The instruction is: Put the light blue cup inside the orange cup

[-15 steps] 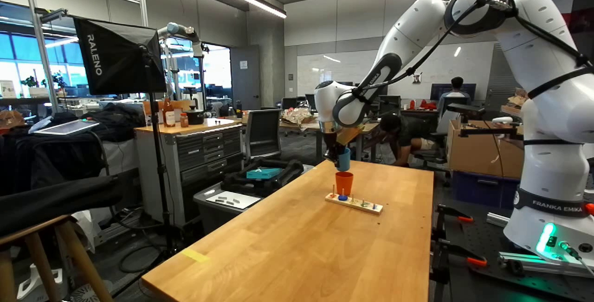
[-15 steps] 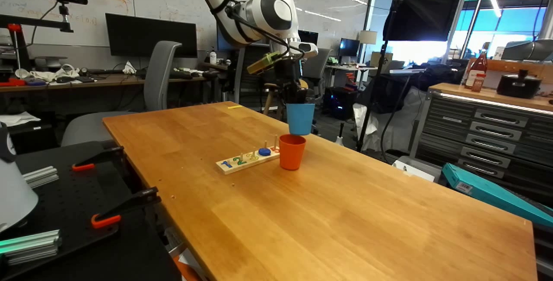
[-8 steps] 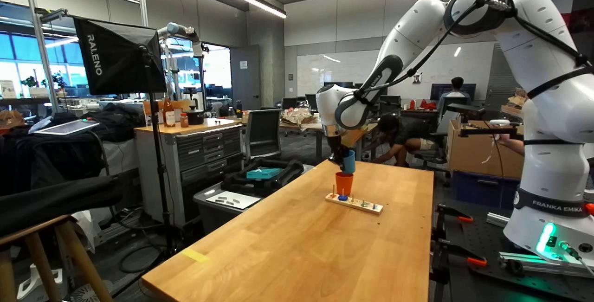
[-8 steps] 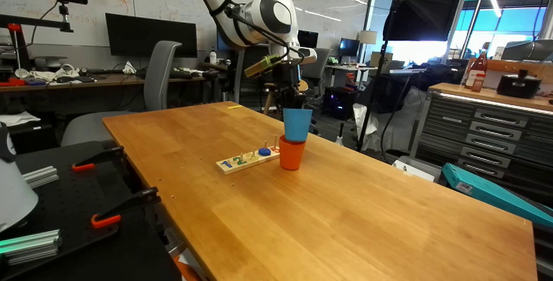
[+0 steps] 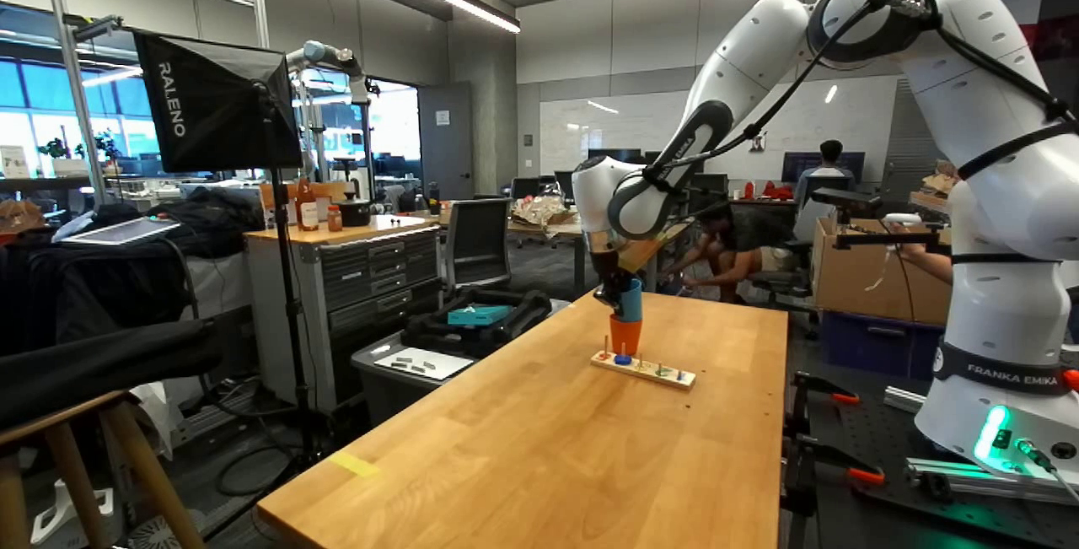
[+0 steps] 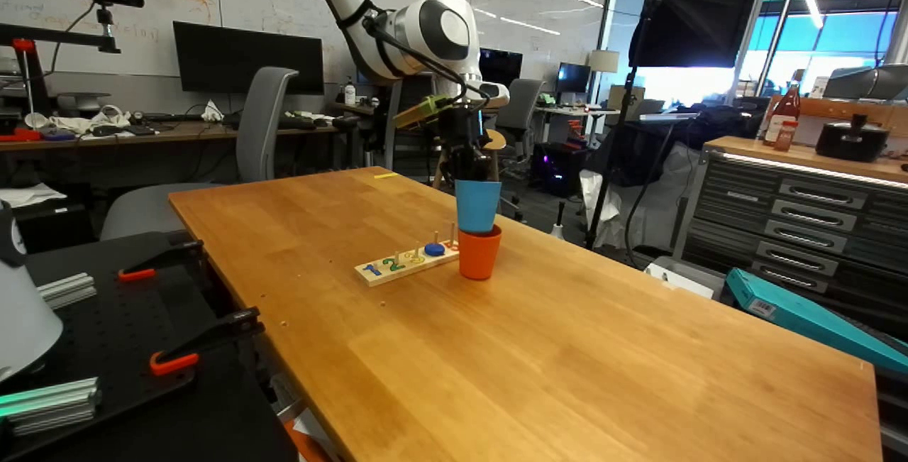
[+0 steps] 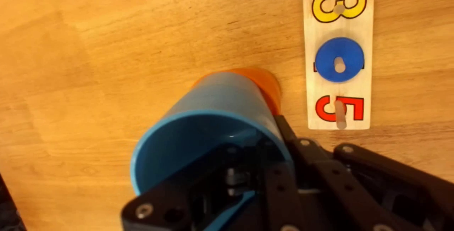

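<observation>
We should centre the light blue cup (image 6: 477,206), pinched by our gripper (image 7: 278,140), over the orange cup (image 6: 479,255) before lowering it.

A blue disc (image 7: 327,60) encircles a peg (image 7: 339,65) on a numbered board (image 7: 338,29).

In the wrist view your blurred gripper (image 7: 273,132) covers part of the light blue cup (image 7: 220,98), which hides most of the orange cup (image 7: 269,83); the numbered pegboard (image 7: 338,29) is cropped. Both exterior views cut off one corner of your wooden worktop (image 5: 590,465).
</observation>
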Action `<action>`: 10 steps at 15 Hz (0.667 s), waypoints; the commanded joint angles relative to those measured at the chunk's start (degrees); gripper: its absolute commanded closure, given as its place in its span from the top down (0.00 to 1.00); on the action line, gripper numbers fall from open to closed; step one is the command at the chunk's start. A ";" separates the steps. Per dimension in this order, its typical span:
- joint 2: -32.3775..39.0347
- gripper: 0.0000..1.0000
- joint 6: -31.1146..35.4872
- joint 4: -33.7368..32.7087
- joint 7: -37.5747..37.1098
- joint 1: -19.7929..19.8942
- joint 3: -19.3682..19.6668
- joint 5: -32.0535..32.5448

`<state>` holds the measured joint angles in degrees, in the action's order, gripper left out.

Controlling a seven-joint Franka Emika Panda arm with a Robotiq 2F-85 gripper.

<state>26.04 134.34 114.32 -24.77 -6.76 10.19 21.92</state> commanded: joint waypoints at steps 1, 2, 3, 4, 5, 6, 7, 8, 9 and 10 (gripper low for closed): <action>0.36 0.32 0.57 -1.21 1.47 1.22 -1.00 -1.75; 0.42 0.32 0.72 -1.30 1.61 1.28 -1.02 -1.92; 0.49 0.35 0.82 -1.42 1.60 1.32 -0.98 -2.13; 0.59 0.41 0.83 -1.60 1.60 1.37 -0.93 -2.24; 0.68 0.48 0.76 -1.81 1.56 1.41 -0.87 -2.26; 0.73 0.58 0.64 -2.05 1.65 1.53 -0.88 -2.44; 0.67 0.64 0.37 -2.29 1.82 1.70 -0.94 -2.75; 0.38 0.73 0.18 -2.43 2.31 1.96 -1.11 -3.22; -0.22 0.80 -0.53 -2.51 3.72 2.53 -1.67 -4.43; -0.77 0.86 -1.05 -2.54 5.37 3.03 -2.24 -5.79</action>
<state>26.11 134.58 113.27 -24.04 -6.03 10.00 19.79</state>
